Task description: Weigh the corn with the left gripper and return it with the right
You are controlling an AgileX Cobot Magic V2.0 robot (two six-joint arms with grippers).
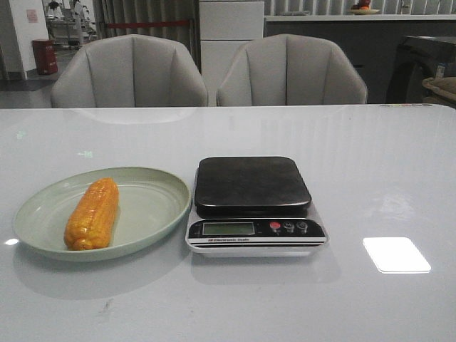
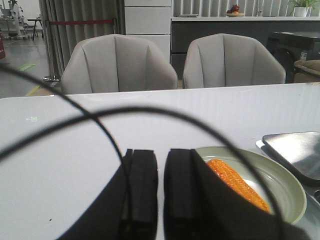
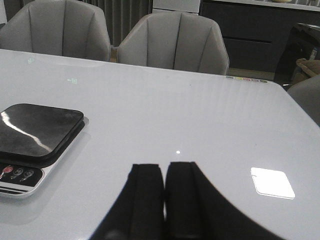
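Observation:
The corn [image 1: 92,212], an orange-yellow cob, lies lengthwise on a pale green plate [image 1: 153,206] at the table's left. Right of the plate stands the scale [image 1: 253,187] with its black platform bare. Neither gripper shows in the front view. In the left wrist view my left gripper [image 2: 161,152] hovers over bare table short of the plate [image 2: 282,185]. Its fingers are shut to a narrow slit with nothing between them, and one finger hides part of the corn [image 2: 235,182]. My right gripper [image 3: 164,165] is slightly open and empty, to the right of the scale [image 3: 37,127].
Two grey chairs [image 1: 132,71] [image 1: 288,71] stand behind the table's far edge. A bright window reflection [image 1: 396,254] lies on the glossy white tabletop right of the scale. Black cables [image 2: 100,120] loop across the left wrist view.

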